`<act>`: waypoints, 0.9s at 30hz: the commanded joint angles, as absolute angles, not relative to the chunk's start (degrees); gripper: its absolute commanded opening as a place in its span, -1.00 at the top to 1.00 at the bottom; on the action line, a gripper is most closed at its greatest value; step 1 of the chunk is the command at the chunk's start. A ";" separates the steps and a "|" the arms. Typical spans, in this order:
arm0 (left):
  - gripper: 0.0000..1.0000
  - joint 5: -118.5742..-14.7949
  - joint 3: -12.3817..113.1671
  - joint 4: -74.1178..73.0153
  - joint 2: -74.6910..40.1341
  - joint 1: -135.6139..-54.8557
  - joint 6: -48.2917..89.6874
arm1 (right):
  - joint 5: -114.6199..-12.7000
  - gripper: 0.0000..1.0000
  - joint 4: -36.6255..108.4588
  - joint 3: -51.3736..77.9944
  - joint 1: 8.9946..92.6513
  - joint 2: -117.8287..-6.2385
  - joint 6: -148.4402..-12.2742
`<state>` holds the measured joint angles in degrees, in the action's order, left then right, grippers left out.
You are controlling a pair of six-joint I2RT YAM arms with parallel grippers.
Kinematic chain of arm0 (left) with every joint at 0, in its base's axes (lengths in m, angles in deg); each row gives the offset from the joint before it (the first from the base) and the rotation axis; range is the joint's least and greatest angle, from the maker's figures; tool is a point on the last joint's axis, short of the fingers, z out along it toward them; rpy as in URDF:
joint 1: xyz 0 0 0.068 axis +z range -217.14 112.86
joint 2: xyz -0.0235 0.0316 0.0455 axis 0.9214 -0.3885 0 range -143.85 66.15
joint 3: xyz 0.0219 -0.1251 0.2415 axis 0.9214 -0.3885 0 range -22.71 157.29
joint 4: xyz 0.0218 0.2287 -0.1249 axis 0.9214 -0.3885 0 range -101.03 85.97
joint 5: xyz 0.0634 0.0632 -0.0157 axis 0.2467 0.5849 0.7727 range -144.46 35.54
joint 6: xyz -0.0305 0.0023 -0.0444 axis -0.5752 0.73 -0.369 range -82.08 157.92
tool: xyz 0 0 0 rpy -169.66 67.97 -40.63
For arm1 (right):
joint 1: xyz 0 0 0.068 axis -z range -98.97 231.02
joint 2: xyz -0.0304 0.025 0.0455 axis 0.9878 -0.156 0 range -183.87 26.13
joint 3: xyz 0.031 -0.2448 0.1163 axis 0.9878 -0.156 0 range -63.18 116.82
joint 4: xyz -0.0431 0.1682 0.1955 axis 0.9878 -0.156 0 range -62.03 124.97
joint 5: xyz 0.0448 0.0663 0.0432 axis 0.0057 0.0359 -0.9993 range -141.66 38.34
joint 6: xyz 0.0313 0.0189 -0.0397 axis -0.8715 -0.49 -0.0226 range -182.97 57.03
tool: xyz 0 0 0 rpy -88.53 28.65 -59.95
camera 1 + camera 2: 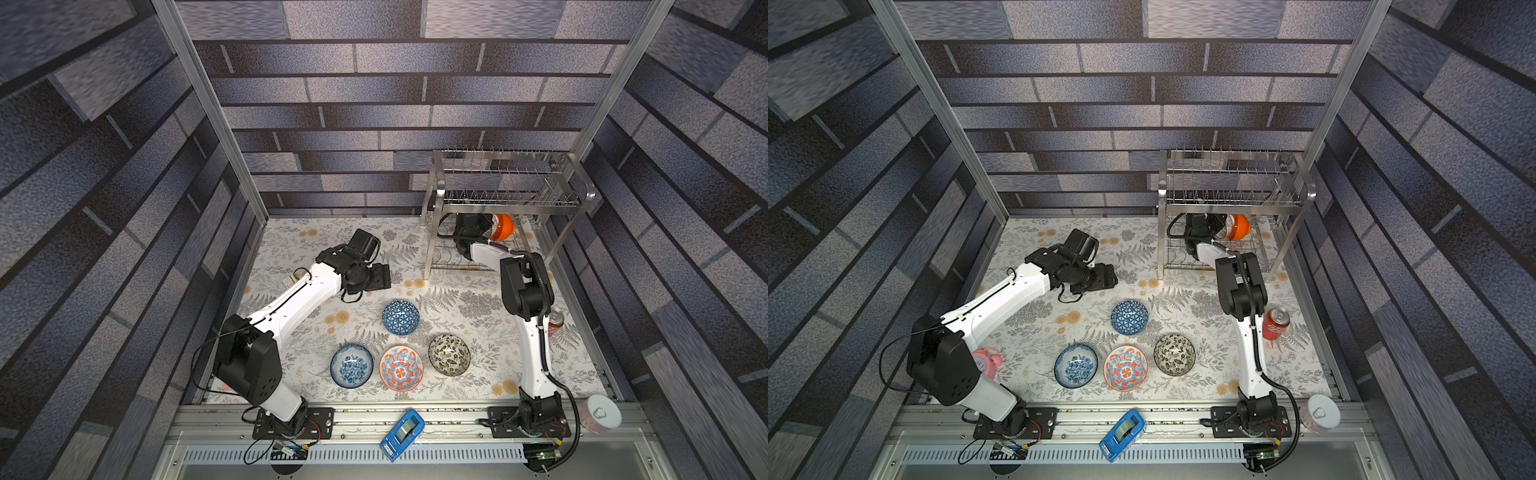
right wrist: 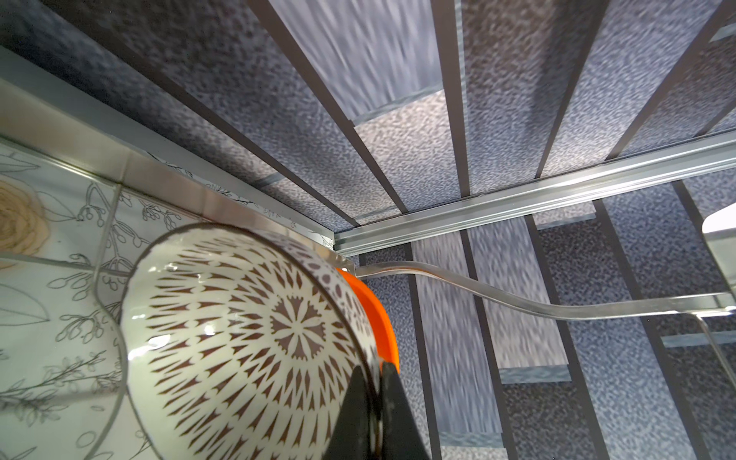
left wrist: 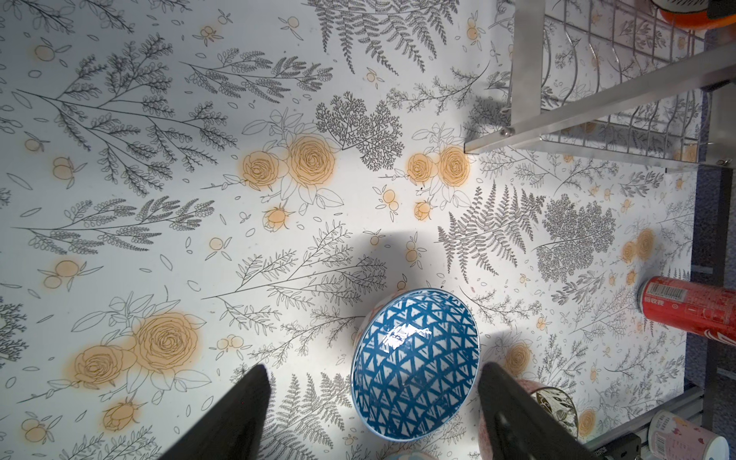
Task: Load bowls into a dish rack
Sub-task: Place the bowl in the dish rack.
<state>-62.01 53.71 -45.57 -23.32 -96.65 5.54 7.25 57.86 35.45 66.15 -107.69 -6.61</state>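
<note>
Glazed and empty, the blue-flowered bowl [image 1: 351,365], red medallion bowl [image 1: 401,368] and black-flowered bowl [image 1: 449,354] sit nearest on the bench [image 1: 478,316]. The blue triangle bowl [image 1: 400,317] lies just behind, near the left fingers [image 3: 239,414], which are spread and hold nothing. Farthest, the right fingers [image 2: 354,418] pinch the white lattice bowl [image 2: 247,330] by its rim inside the dish rack's [image 1: 511,202] lower tier, close beside the orange bowl [image 2: 382,314] standing there. Letting go before a wire slot catches it could tip it or knock the orange one loose.

Lattice bowl [image 2: 247,338] is on edge beside orange bowl [image 1: 505,226] inside dish rack [image 1: 511,203].
</note>
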 commanded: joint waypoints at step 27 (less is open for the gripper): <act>-0.71 -62.82 52.35 -45.59 -22.53 -96.14 6.48 | 8.93 0.85 54.83 37.54 65.05 -109.22 -8.83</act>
<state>-62.20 52.97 -45.40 -23.32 -96.39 5.54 7.45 56.16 36.00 65.61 -107.69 -8.08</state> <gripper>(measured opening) 0.857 0.078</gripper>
